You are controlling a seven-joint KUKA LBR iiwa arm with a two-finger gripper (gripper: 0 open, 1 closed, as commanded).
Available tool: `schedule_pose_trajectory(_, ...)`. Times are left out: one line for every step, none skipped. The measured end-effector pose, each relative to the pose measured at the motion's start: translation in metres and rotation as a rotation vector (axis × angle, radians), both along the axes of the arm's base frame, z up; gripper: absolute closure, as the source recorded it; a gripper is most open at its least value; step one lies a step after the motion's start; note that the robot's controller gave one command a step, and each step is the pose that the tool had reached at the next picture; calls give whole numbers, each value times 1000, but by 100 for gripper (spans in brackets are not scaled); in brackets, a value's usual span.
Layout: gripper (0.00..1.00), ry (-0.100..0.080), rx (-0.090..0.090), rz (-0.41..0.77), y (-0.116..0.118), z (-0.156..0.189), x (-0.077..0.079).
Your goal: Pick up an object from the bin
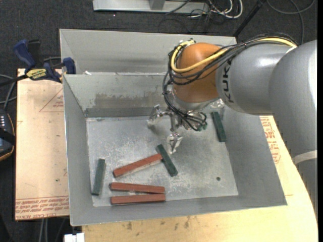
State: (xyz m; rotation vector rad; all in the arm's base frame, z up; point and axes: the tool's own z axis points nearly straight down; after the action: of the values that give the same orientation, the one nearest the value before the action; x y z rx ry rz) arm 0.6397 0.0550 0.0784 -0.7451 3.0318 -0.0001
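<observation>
Hovering hand (pixel 174 143), dark green bar (pixel 167 161) just beside it

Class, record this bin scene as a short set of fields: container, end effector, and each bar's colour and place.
container: grey bin
end effector: over far end of the middle green bar
middle green bar: slanted, beside slanted brown bar
front brown bars: two, side by side near front wall
left green bar: near left wall
right green bar: near right wall
</observation>
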Motion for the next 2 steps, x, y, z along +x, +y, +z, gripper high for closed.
schedule_pose_trajectory(0, -7, 3, 113, -8, 0, -3)
schedule_pose_trajectory(0, 8, -8, 303, 8, 4, -54)
